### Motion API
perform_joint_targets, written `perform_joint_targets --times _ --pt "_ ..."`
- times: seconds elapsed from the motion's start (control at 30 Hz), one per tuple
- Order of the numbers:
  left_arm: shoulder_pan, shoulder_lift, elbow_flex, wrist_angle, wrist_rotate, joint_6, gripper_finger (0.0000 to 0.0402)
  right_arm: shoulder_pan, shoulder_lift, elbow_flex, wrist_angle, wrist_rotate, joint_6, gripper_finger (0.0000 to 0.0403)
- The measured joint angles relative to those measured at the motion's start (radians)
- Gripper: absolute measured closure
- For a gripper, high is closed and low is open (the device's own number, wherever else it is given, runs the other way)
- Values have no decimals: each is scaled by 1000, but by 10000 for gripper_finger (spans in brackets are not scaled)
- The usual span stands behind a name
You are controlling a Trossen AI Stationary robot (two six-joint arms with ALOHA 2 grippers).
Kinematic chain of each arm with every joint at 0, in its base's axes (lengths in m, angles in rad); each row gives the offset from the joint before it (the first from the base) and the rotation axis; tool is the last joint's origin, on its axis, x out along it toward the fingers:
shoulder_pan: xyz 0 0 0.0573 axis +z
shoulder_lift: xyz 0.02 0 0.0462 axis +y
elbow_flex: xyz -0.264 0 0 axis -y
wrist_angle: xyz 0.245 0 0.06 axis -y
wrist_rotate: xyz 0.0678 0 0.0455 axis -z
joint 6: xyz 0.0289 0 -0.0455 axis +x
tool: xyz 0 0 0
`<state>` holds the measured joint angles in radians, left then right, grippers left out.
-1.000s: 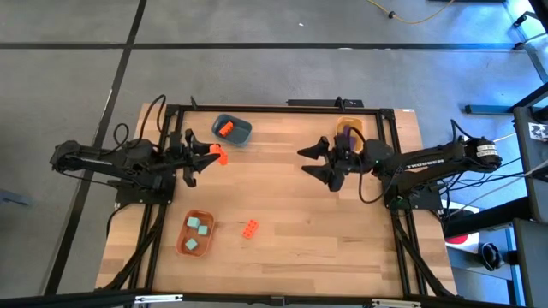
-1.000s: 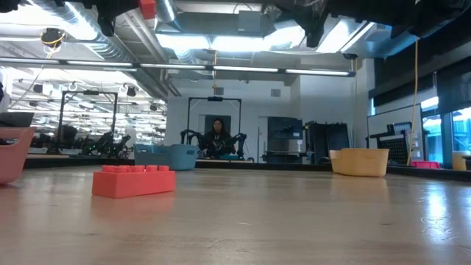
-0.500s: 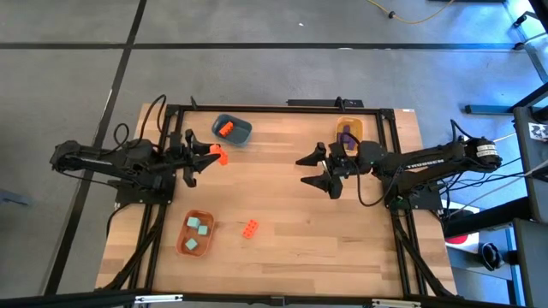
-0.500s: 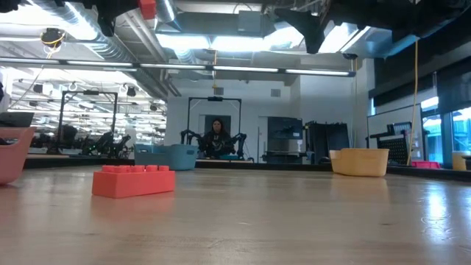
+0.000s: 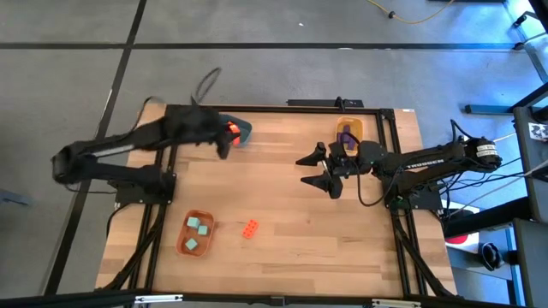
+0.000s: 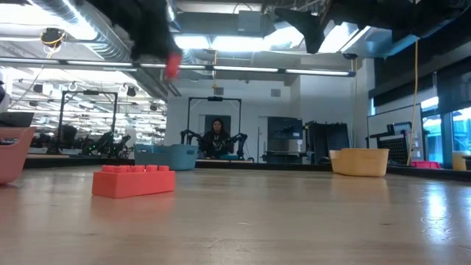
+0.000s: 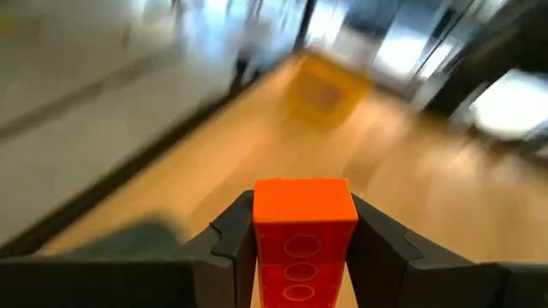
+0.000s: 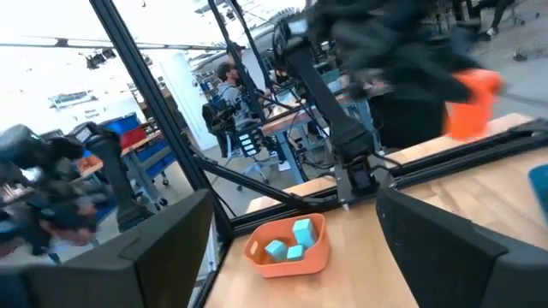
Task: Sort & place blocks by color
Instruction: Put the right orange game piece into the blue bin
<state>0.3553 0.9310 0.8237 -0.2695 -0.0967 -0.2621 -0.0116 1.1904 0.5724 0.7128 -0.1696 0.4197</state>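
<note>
My left gripper [image 5: 224, 135] hangs over the near-left part of the dark blue bowl [image 5: 244, 130] at the table's far edge, shut on an orange-red block [image 7: 304, 229], which is blurred high up in the low view [image 6: 172, 65]. Another orange-red block [image 5: 250, 228] lies flat on the table [image 6: 134, 180]. Teal blocks [image 5: 199, 226] lie in the orange bowl [image 5: 183, 245]. A purple block [image 5: 346, 137] sits in the yellow bowl [image 5: 353, 126]. My right gripper [image 5: 306, 169] hovers open near the table's middle, holding nothing. My left gripper pinches the orange-red block by two opposite side faces [image 7: 257, 233] between its two fingers [image 7: 233, 238]. The block's hollow underside faces my left wrist camera and its end juts forward past the fingertips. It is lifted clear, high above the table.
The black frame rails [image 5: 282, 107] run along the table's far edge and both sides. Bare wood lies between the bowls and in the near right part of the table [image 5: 342, 239]. A person [image 6: 217, 136] sits far behind the table.
My left arm has swung from the table's left side toward the far edge and to the right, and now hangs over the blue bowl. It still carries the orange-red block, lifted clear. The swing came in the last half second.
</note>
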Motion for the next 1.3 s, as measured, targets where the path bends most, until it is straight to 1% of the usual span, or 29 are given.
perform_joint_targets --times 0.07,0.2,0.27,0.37,0.53,0.67,0.97,1.17,1.3 --pt "104 105 56 -87 74 46 275 0 0 0 0 0 24 71" --pt "279 299 123 -121 192 85 275 0 0 0 -3 0 52 71" --pt "329 388 148 -132 214 96 275 0 0 0 -3 0 50 71" --pt "368 497 183 -160 214 95 275 0 0 0 -4 0 50 71" --pt "376 608 204 -144 207 97 275 0 0 0 -8 0 50 71" --pt "375 655 206 -122 161 98 275 0 0 0 -18 0 50 71" --pt "365 748 206 -168 152 113 275 0 0 0 -64 1 48 71" --pt "348 779 206 -172 92 116 275 0 0 0 -63 1 49 71" --pt "334 779 206 -173 21 117 273 0 0 0 -61 1 50 71"
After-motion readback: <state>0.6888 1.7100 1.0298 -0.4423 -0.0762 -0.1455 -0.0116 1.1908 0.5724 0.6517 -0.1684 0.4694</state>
